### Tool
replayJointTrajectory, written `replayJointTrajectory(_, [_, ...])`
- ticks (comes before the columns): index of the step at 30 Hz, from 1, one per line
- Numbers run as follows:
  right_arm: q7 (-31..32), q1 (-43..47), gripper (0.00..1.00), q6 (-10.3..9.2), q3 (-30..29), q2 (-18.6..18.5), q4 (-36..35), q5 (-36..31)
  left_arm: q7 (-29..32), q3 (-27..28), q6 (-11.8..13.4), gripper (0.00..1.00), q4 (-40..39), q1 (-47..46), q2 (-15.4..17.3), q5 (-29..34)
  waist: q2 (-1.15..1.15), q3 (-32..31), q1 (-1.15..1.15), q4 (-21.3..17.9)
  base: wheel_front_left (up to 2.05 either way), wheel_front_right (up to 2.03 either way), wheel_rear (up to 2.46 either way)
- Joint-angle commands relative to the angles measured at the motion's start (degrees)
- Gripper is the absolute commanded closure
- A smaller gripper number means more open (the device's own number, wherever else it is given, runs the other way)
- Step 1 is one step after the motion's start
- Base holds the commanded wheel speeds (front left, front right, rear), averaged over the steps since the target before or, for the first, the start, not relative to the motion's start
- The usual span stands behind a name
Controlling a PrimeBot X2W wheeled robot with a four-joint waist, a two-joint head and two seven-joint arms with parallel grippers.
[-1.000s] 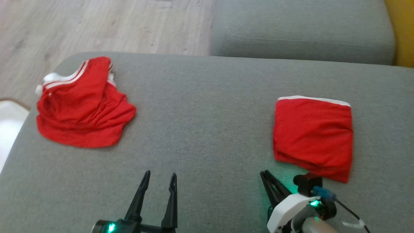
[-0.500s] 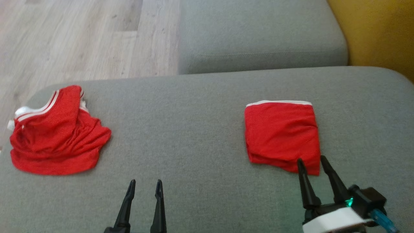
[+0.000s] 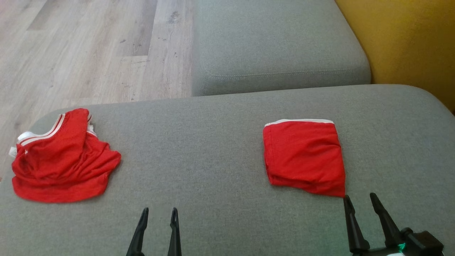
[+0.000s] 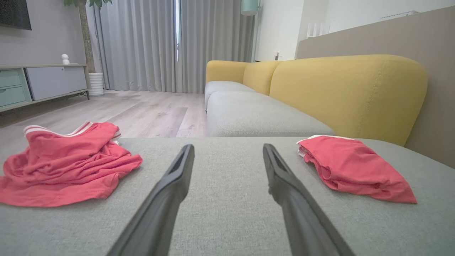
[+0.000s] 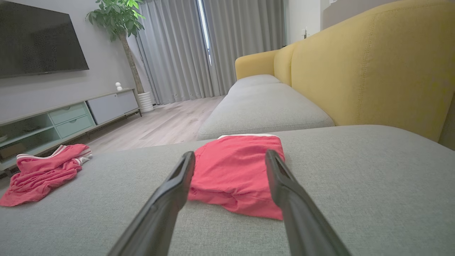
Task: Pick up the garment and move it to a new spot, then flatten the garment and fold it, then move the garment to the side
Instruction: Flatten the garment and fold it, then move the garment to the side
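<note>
A folded red garment (image 3: 304,156) with a white edge lies flat on the right of the grey sofa cushion (image 3: 213,142). My right gripper (image 3: 359,197) stands open just in front of its near corner, apart from it, with nothing between the fingers. In the right wrist view the folded garment (image 5: 234,170) lies past the open right gripper (image 5: 230,154). A crumpled red garment (image 3: 60,160) with white stripes lies at the cushion's left end. My left gripper (image 3: 159,211) is open and empty at the near middle, between both garments (image 4: 60,167) (image 4: 352,167).
A second grey seat cushion (image 3: 277,46) lies beyond, with the yellow backrest (image 3: 401,42) at the right. Wooden floor (image 3: 89,53) is beyond the cushion's far left edge. A TV cabinet (image 5: 71,117) stands across the room.
The right gripper has gone from shut to open and drawn back off the folded garment's near corner. The head camera has shifted, so the whole picture moved.
</note>
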Motion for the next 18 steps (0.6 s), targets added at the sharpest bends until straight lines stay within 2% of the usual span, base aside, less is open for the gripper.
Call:
replayJointTrajectory(1, [-0.63,-1.81,0.0,0.39,0.9,-0.57,-1.63,0.08,-0.29,2.03,0.21,0.0,-1.56,-1.81,-0.31,0.3,0.0,-0.02,0.01,0.05,0.0,0.0,0.0])
replayJointTrajectory(18, [-0.63,-1.49,0.0,0.39,-0.03,0.76,0.09,0.1,-0.29,3.23,0.3,0.0,-1.06,-1.51,-0.31,0.28,0.0,-0.34,0.01,0.78,0.0,0.0,0.0])
